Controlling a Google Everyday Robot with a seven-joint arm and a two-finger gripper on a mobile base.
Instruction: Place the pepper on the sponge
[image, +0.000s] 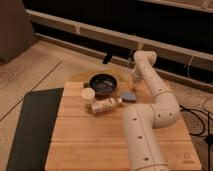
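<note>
On the wooden table (90, 135), seen from the single camera view, a cream-coloured arm (142, 130) rises from the near edge, bends at an elbow on the right and reaches back toward the far side; the gripper (133, 76) hangs at its far end, low over the table, just beyond the sponge (128, 95) and to the right of the dark bowl (103, 84); the gripper is shut; whether it is clamped on anything thin cannot be told. A small reddish-orange streak, which seems to be the pepper (132, 83), shows right at the gripper's lower end, just behind the sponge's far edge; whether it is held, or touches the sponge, cannot be told. The sponge lies flat, a blue-grey block just right of the bowl and close to the arm; a small cream cup (88, 94) stands left of the bowl and near it; a pale-labelled bottle (105, 105) lies on its side in front of the bowl, its neck pointing toward the sponge. Left of the table a dark mat (32, 125) covers the floor; black cables (200, 117) trail on the floor at the right.
</note>
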